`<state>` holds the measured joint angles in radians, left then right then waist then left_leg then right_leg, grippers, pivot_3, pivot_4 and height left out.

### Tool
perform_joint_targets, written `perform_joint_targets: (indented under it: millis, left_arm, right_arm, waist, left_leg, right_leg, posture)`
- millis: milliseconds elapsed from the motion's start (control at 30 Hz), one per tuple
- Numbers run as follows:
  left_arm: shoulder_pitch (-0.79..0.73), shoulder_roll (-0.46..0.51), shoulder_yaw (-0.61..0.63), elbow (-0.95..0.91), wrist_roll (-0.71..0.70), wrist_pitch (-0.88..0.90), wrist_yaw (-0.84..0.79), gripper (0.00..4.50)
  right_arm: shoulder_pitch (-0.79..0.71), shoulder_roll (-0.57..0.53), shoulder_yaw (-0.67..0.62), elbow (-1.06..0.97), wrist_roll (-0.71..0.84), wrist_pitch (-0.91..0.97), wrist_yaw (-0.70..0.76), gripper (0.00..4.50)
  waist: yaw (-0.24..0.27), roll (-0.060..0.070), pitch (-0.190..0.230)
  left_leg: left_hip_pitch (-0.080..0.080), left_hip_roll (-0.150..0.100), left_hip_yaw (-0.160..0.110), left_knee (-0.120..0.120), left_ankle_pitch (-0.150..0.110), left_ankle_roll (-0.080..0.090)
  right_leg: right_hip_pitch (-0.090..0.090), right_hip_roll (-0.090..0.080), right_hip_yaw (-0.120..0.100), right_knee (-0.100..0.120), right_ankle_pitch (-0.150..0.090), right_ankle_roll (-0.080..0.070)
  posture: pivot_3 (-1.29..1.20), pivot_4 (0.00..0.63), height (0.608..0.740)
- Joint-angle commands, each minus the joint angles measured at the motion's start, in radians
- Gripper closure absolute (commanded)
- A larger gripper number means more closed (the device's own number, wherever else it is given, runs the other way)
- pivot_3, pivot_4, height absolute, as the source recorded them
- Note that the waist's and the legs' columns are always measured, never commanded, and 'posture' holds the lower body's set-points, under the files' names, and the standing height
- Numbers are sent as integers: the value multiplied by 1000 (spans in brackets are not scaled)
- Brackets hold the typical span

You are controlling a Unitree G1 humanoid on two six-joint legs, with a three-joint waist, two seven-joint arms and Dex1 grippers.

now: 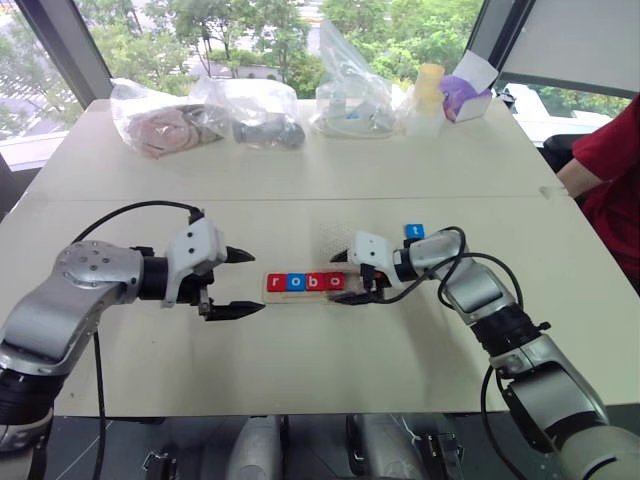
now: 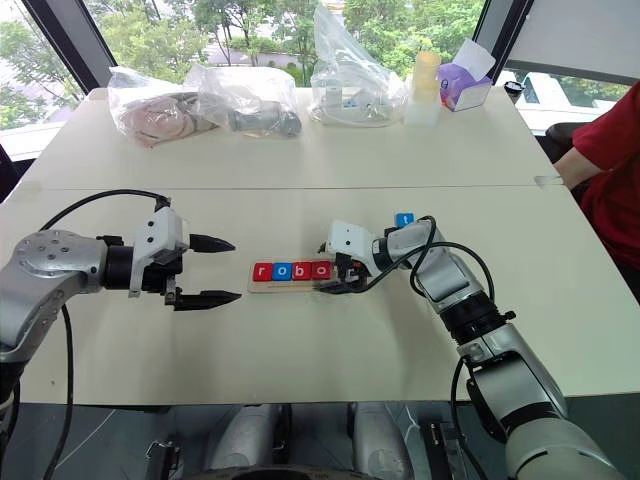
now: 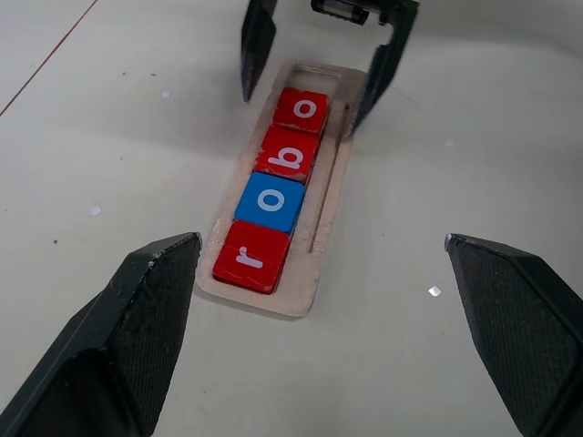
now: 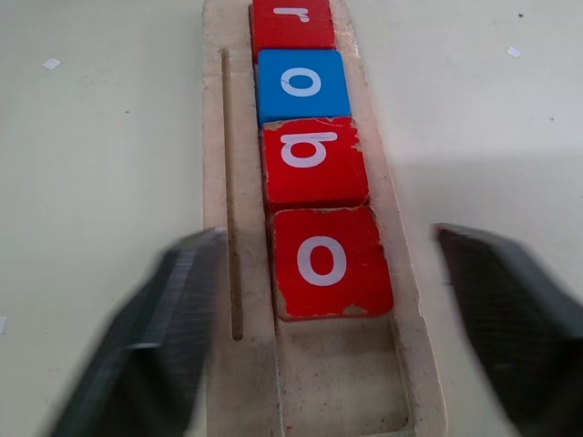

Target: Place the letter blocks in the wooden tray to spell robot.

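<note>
Item: wooden tray (image 3: 321, 238) on the counter (image 1: 330, 360), lying between my two sets of jaws. Contents: four letter blocks in a row, red r (image 3: 252, 258), blue o (image 3: 270, 202), red b (image 3: 287, 155), red o (image 3: 303, 109); the last slot, at the right-hand end, is bare wood. Item: blue t block (image 1: 414, 231), loose on the counter just behind my right arm, well clear of the tray. Right gripper (image 1: 352, 282): jaws wide, straddling the red o and the tray's open end, holding nothing. Left gripper (image 1: 243, 282): jaws wide and holding nothing, near the tray's r end, not touching it. Step in hand, as I judge it: fetch the t. To do it well I would lift the right jaws straight up off the tray so the seated row is not nudged, pinch the t by its edges with the letter kept upright, and lower it flat into the bare slot.
</note>
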<state>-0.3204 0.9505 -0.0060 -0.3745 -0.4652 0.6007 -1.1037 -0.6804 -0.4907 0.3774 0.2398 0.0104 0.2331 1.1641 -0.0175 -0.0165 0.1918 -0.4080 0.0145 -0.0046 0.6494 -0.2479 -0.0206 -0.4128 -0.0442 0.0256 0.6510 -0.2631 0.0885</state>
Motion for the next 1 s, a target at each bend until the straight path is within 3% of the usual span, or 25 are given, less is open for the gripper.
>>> perform_joint_targets:
  millis: [33,167,300,400,467,533,700,1000]
  left_arm:
    - [-12,7,14,-15,6,-11,5,0]
    - [-4,7,25,-28,-1,-7,9,0]
    - [-26,-36,42,-41,-31,4,50,0]
    - [-63,-79,18,-19,-11,-16,80,0]
    - [-120,-139,-14,46,29,-56,116,0]
    - [-157,-180,-29,84,43,-73,129,0]
    - [-266,-295,-82,176,55,-113,123,0]
    - [-342,-384,-139,340,135,-215,110,0]
  right_arm:
    - [-2,-11,-30,-36,6,-3,-12,38]
    - [4,-40,-117,-113,58,86,-52,38]
    - [35,-51,-282,-232,122,316,-199,38]
    - [97,9,-417,-312,99,442,-440,38]
    - [170,106,-480,-364,30,500,-671,38]
    - [208,184,-516,-406,2,573,-805,38]
    - [272,318,-505,-446,-35,620,-989,38]
    - [237,349,-475,-173,-43,415,-1069,38]
  waist:
    - [0,0,0]
    - [1,0,0]
    - [5,0,0]
    - [7,-2,-1]
    - [7,-2,-2]
    - [5,-2,-2]
    - [-3,-1,-2]
    - [-10,-1,-2]
  left_leg:
    - [0,0,0,0,0,0]
    - [0,0,0,0,0,0]
    - [0,0,-1,0,0,0]
    - [0,0,-1,0,0,0]
    - [0,0,-1,0,0,0]
    - [0,-2,-1,0,0,0]
    - [0,-2,-1,0,0,-1]
    - [0,-2,1,0,1,-1]
  right_leg:
    - [0,0,0,0,0,0]
    - [0,0,0,0,0,0]
    - [0,-1,0,0,0,0]
    - [1,-1,0,0,0,0]
    - [1,-1,-1,0,0,0]
    - [1,-1,-1,1,0,0]
    - [-2,0,2,4,0,0]
    - [-2,0,2,4,0,0]
  posture:
    - [0,150,740]
    - [0,150,740]
    - [0,150,740]
    - [0,150,740]
    - [0,150,740]
    - [0,150,740]
    - [0,150,740]
    - [0,150,740]
